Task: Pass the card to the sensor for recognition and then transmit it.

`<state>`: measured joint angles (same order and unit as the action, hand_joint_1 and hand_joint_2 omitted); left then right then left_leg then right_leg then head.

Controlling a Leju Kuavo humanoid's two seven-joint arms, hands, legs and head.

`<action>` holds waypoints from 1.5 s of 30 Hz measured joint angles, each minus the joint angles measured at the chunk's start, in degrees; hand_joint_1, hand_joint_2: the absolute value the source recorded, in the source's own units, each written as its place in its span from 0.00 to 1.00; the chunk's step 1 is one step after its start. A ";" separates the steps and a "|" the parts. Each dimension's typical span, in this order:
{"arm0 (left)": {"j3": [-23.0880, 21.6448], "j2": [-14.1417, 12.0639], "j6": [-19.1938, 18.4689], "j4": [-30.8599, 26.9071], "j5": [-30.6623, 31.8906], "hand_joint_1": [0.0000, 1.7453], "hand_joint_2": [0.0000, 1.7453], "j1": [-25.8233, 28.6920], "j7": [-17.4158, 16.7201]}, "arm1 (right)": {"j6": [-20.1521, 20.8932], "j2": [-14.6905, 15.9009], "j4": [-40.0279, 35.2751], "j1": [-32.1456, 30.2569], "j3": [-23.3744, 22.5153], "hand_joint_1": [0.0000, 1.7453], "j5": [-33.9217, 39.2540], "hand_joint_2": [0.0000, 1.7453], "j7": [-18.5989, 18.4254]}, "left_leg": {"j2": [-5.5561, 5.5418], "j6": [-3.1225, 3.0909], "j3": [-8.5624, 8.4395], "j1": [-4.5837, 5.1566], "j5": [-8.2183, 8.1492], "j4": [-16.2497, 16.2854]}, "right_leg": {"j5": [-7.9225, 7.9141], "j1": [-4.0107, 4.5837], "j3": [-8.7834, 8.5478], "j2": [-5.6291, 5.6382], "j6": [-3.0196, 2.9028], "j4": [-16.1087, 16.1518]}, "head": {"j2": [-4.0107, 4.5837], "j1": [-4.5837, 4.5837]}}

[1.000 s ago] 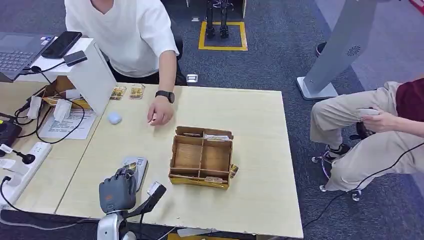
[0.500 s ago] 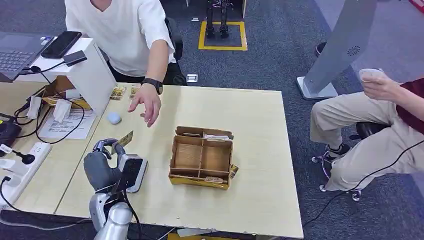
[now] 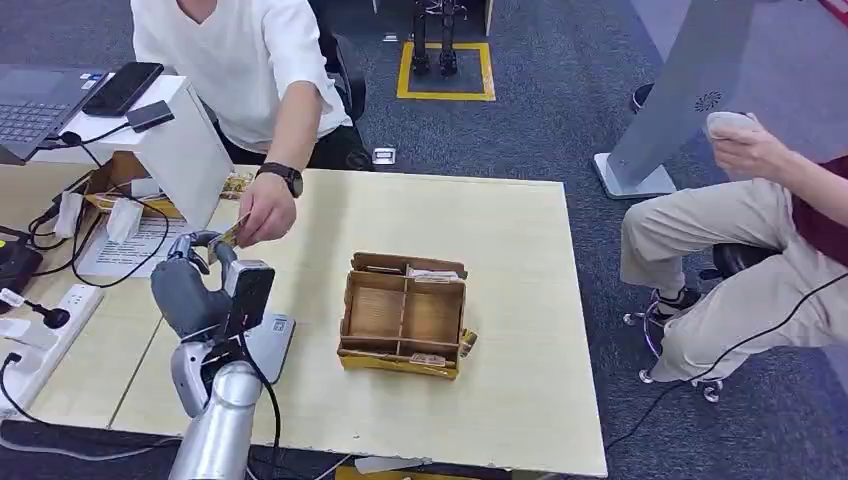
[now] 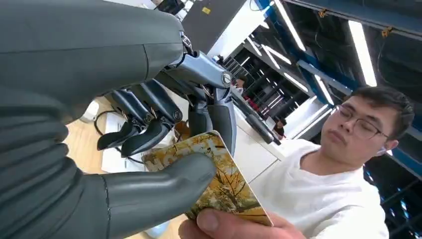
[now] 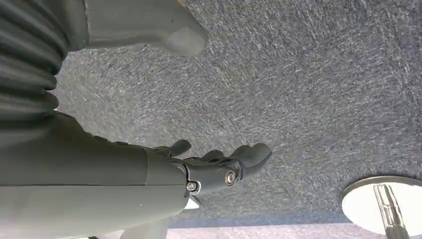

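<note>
The main risk is a bad handover. The card (image 4: 219, 181) is held from two sides at once: the left hand (image 3: 200, 290) pinches it between thumb (image 4: 164, 186) and a finger, while the person's hand (image 3: 262, 212) has its far end. If the robot's pinch releases too late, the card may bend or get tugged askew; if it releases before the person's hold is firm, the card may drop to the table (image 3: 500, 220). A smaller risk is the sensor (image 3: 268, 340), the flat grey device lying on the table just below the raised hand at lower left of the head view: a careless drop of the arm could knock it.

The left arm rises from the bottom left of the head view, forearm nearly upright, and the hand is lifted above the table at centre left, reaching toward the person in white at upper left. In the left wrist view the thumb presses the card's face from below and a dark finger backs it from behind; the other fingers curl loosely, off the card. The card itself is at the meeting point of the two hands, at left centre of the head view.

The right hand (image 5: 219, 169) hangs over grey carpet, fingers loosely bent and apart, holding nothing.
</note>
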<state>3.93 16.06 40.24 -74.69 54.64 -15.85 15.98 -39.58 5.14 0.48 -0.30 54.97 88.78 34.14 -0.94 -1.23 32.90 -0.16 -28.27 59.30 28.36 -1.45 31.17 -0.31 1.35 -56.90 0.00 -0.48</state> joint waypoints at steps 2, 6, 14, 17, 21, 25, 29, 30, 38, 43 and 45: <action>0.00 0.00 -0.02 0.00 0.02 1.00 1.00 -0.15 -0.02 | 0.00 0.00 0.00 0.03 0.04 0.00 0.00 1.00 0.00 | 0.01 0.00 0.00 0.00 -0.01 0.00 | 0.00 0.00 0.01 0.02 0.00 0.00 | 0.00 0.00; -0.22 -0.39 -0.04 0.57 -0.92 1.00 1.00 -1.11 -1.69 | 0.00 0.00 0.00 0.24 0.33 0.00 -0.15 1.00 -0.42 | 0.02 0.00 0.01 0.00 -0.01 0.00 | 0.00 0.00 0.04 0.03 0.00 0.00 | 0.00 0.00; -1.73 -2.27 -0.28 4.33 -6.73 0.00 1.00 -5.81 -2.95 | 0.00 -0.02 0.00 0.96 1.53 0.00 -0.15 1.00 -0.81 | 0.06 0.01 0.01 -0.01 0.01 0.00 | -0.02 0.01 0.04 0.08 -0.01 -0.03 | 0.00 0.00; -2.25 -2.71 -0.24 5.22 -8.59 0.00 1.00 -6.99 -2.84 | 0.00 -0.02 0.00 1.05 1.57 0.00 0.02 1.00 -0.83 | 0.06 0.01 0.01 -0.01 0.01 0.00 | -0.01 0.00 0.04 0.08 -0.01 -0.02 | 0.00 0.00; -2.58 -2.82 -0.22 5.68 -11.00 0.00 1.00 -7.52 -1.48 | 0.00 -0.02 0.00 1.03 1.60 0.00 0.20 1.00 -0.52 | 0.06 0.01 0.02 0.00 0.00 0.00 | -0.01 0.00 0.05 0.08 -0.01 -0.02 | 0.00 0.00; -2.58 -2.80 -0.20 5.68 -13.64 0.00 1.00 -7.48 1.34 | 0.00 -0.02 0.00 0.90 1.60 0.00 0.20 1.00 -0.11 | 0.05 0.01 0.02 0.00 0.00 0.00 | -0.01 0.00 0.05 0.07 -0.01 -0.01 | -0.02 0.00; -2.60 -2.64 -0.17 4.31 -16.23 0.00 1.00 -6.43 4.09 | 0.00 -0.02 0.00 0.36 1.11 0.00 0.00 1.00 0.81 | 0.06 0.01 0.01 0.00 0.00 0.00 | -0.01 0.00 0.05 0.08 -0.01 -0.02 | 0.00 0.00; -2.62 -2.56 -0.17 3.74 -16.77 0.00 1.00 -5.98 4.68 | 0.00 -0.02 0.00 0.14 0.87 0.00 -0.07 1.00 1.01 | 0.05 0.01 0.02 0.00 0.00 0.00 | -0.01 0.00 0.04 0.07 -0.01 -0.02 | 0.00 0.00; -4.83 -2.19 -0.17 -4.63 -23.41 0.00 1.00 1.31 7.43 | 0.00 0.00 0.00 -2.04 -2.84 0.00 0.13 1.00 4.61 | 0.05 0.01 0.04 0.00 -0.04 0.00 | 0.05 0.00 0.06 0.07 0.03 0.00 | -0.02 0.02; -6.58 -2.16 -0.17 -9.32 -26.23 0.00 1.00 5.98 9.20 | 0.00 0.00 0.00 -3.14 -5.36 0.00 0.20 1.00 5.57 | 0.06 0.03 0.04 0.00 -0.06 -0.01 | 0.05 0.00 0.06 0.08 0.03 0.00 | -0.02 0.00; -7.52 -2.08 -0.17 -11.06 -26.91 0.00 1.00 7.87 9.92 | 0.00 0.00 0.00 -3.53 -6.36 0.00 0.17 1.00 5.68 | 0.05 0.03 0.04 0.00 -0.06 0.00 | 0.05 0.00 0.06 0.06 0.03 0.00 | -0.02 0.00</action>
<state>-3.59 13.99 40.06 -85.75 27.74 -7.98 25.90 -39.58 5.14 0.48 -3.83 48.61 88.96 39.82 -0.89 -1.20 32.94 -0.17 -28.33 59.29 28.42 -1.45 31.23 -0.24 1.38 -56.90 -0.02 -0.48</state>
